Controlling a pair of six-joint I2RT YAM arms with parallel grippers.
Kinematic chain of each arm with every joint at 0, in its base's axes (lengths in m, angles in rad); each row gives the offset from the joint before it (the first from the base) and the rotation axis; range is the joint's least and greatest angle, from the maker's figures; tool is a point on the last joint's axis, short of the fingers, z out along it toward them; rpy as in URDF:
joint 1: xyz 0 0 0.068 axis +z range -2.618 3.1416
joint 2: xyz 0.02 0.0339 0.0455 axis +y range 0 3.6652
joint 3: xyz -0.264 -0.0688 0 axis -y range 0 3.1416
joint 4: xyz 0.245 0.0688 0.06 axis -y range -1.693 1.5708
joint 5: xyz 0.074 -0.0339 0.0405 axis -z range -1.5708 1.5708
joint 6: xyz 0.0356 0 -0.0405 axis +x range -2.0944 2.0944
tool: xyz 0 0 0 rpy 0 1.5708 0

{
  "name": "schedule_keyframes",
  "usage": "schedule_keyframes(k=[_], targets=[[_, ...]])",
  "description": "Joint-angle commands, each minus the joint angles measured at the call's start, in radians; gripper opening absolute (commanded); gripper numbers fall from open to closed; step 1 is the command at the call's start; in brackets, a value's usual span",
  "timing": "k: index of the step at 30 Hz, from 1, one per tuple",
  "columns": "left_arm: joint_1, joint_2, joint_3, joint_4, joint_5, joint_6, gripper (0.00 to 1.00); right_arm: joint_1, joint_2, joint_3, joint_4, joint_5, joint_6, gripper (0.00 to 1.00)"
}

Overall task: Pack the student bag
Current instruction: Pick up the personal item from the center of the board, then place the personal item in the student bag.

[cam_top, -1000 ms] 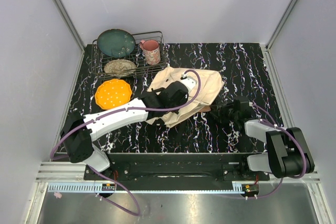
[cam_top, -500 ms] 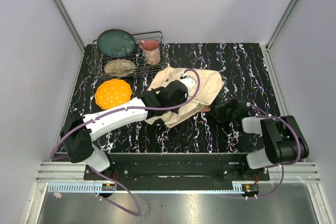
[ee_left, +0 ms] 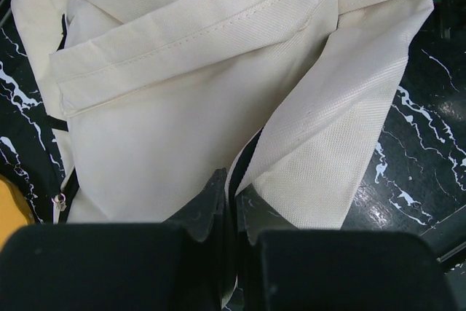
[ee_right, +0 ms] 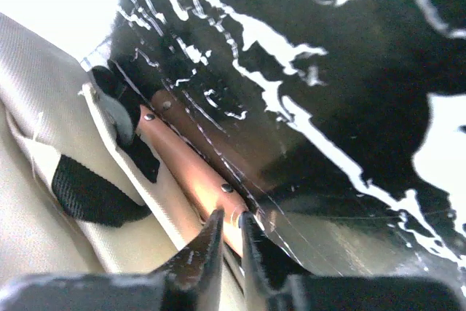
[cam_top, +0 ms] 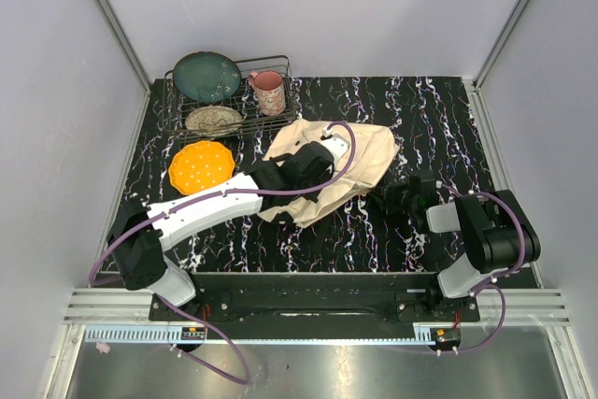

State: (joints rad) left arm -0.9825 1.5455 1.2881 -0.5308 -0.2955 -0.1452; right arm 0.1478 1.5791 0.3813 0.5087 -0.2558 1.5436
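Observation:
The cream student bag (cam_top: 364,156) lies mid-table. In the left wrist view its canvas (ee_left: 189,107) fills the frame, with a stitched strap (ee_left: 182,41) across it. My left gripper (cam_top: 324,158) reaches over the bag and its jaws (ee_left: 234,189) are shut on a fabric edge of the bag. My right gripper (cam_top: 381,199) sits low at the bag's near right edge. Its jaws (ee_right: 231,218) pinch the end of a brown riveted strip (ee_right: 186,169) that lies along the bag's edge, beside a black buckle (ee_right: 120,118) and a black strap (ee_right: 87,191).
A wire rack (cam_top: 280,123) at the back left holds a teal plate (cam_top: 206,75), a pink mug (cam_top: 270,91) and a speckled bowl (cam_top: 213,120). An orange plate (cam_top: 201,166) lies in front of the rack, left of the bag. Grey walls enclose the black marbled table (cam_top: 439,119).
My right arm's elbow has swung up and in, and the right gripper has shifted slightly toward the back. The left arm and the bag have barely moved.

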Motion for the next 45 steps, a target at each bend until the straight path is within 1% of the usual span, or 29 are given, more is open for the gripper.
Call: schedule_keyframes(k=[1, 4, 5, 11, 13, 14, 16, 17, 18, 19, 20, 21, 22, 23, 24, 25, 26, 27, 28, 29, 30, 31, 32, 33, 35, 38, 42, 44, 45], targets=[[0.016, -0.018, 0.054, 0.083, -0.022, -0.014, 0.00, -0.001, 0.015, 0.007, 0.070, 0.004, 0.019, 0.13], [0.016, -0.019, 0.054, 0.078, -0.021, -0.014, 0.00, -0.001, 0.028, 0.011, 0.077, -0.003, 0.021, 0.10], [0.016, -0.021, 0.051, 0.078, -0.021, -0.014, 0.00, -0.001, 0.033, 0.010, 0.083, -0.005, 0.023, 0.01], [0.016, -0.033, 0.037, 0.077, -0.028, -0.016, 0.00, -0.001, 0.007, 0.001, 0.085, 0.000, 0.010, 0.00], [0.018, -0.039, 0.033, 0.077, -0.030, -0.016, 0.00, -0.001, -0.027, -0.002, 0.027, 0.013, -0.022, 0.00], [0.018, -0.042, 0.033, 0.074, -0.030, -0.014, 0.00, -0.001, -0.075, -0.007, 0.002, 0.021, -0.033, 0.00], [0.018, -0.045, 0.031, 0.071, -0.028, -0.016, 0.10, -0.001, -0.138, -0.034, -0.079, 0.047, -0.071, 0.00], [0.018, -0.047, 0.031, 0.071, -0.025, -0.016, 0.18, -0.001, -0.215, -0.044, -0.119, 0.052, -0.089, 0.00], [0.018, -0.054, 0.030, 0.071, -0.022, -0.016, 0.29, -0.002, -0.258, -0.062, -0.228, 0.055, -0.127, 0.00], [0.018, -0.061, 0.027, 0.074, -0.011, -0.017, 0.29, -0.001, -0.307, -0.077, -0.274, 0.064, -0.141, 0.00], [0.018, -0.064, 0.022, 0.078, -0.007, -0.017, 0.30, -0.002, -0.418, -0.097, -0.321, 0.069, -0.157, 0.00], [0.018, -0.073, 0.019, 0.080, -0.002, -0.022, 0.34, -0.001, -0.485, -0.134, -0.448, 0.078, -0.174, 0.00], [0.018, -0.077, 0.019, 0.086, 0.013, -0.024, 0.40, -0.001, -0.558, -0.148, -0.526, 0.111, -0.183, 0.00], [0.016, -0.081, 0.016, 0.089, 0.018, -0.025, 0.45, -0.002, -0.720, -0.159, -0.617, 0.125, -0.198, 0.00], [0.018, -0.088, 0.011, 0.094, 0.025, -0.028, 0.45, -0.001, -0.808, -0.173, -0.801, 0.141, -0.210, 0.00], [0.018, -0.094, 0.008, 0.098, 0.035, -0.031, 0.45, -0.001, -0.897, -0.177, -0.891, 0.165, -0.208, 0.00], [0.018, -0.099, 0.005, 0.104, 0.038, -0.033, 0.47, -0.002, -1.076, -0.179, -0.985, 0.177, -0.203, 0.00], [0.018, -0.102, 0.001, 0.107, 0.041, -0.037, 0.53, -0.001, -1.167, -0.164, -1.177, 0.199, -0.201, 0.00], [0.018, -0.107, 0.000, 0.115, 0.058, -0.039, 0.68, -0.001, -1.253, -0.160, -1.238, 0.211, -0.209, 0.00], [0.016, -0.111, -0.001, 0.117, 0.062, -0.040, 0.74, -0.002, -1.406, -0.157, -1.289, 0.216, -0.200, 0.00], [0.016, -0.116, -0.003, 0.121, 0.068, -0.043, 0.77, -0.002, -1.465, -0.128, -1.422, 0.231, -0.177, 0.00], [0.015, -0.119, -0.003, 0.126, 0.082, -0.047, 0.85, -0.002, -1.511, -0.107, -1.476, 0.266, -0.181, 0.00], [0.015, -0.127, -0.004, 0.126, 0.088, -0.050, 0.88, -0.002, -1.547, -0.085, -1.524, 0.292, -0.181, 0.00], [0.015, -0.131, -0.006, 0.129, 0.093, -0.054, 0.89, -0.002, -1.548, -0.052, -1.564, 0.302, -0.198, 0.00], [0.015, -0.146, -0.012, 0.143, 0.108, -0.059, 0.93, -0.002, -1.497, -0.032, -1.550, 0.287, -0.215, 0.00], [0.015, -0.154, -0.013, 0.146, 0.108, -0.063, 0.96, -0.002, -1.431, 0.037, -1.478, 0.280, -0.263, 0.00], [0.015, -0.173, -0.019, 0.137, 0.098, -0.067, 0.99, -0.002, -1.342, 0.233, -1.414, 0.340, -0.330, 0.00], [0.015, -0.185, -0.030, 0.137, 0.091, -0.070, 0.99, -0.002, -1.250, 0.281, -1.351, 0.323, -0.374, 0.00], [0.015, -0.186, -0.032, 0.134, 0.085, -0.070, 0.99, -0.002, -1.216, 0.313, -1.330, 0.282, -0.384, 0.00]])
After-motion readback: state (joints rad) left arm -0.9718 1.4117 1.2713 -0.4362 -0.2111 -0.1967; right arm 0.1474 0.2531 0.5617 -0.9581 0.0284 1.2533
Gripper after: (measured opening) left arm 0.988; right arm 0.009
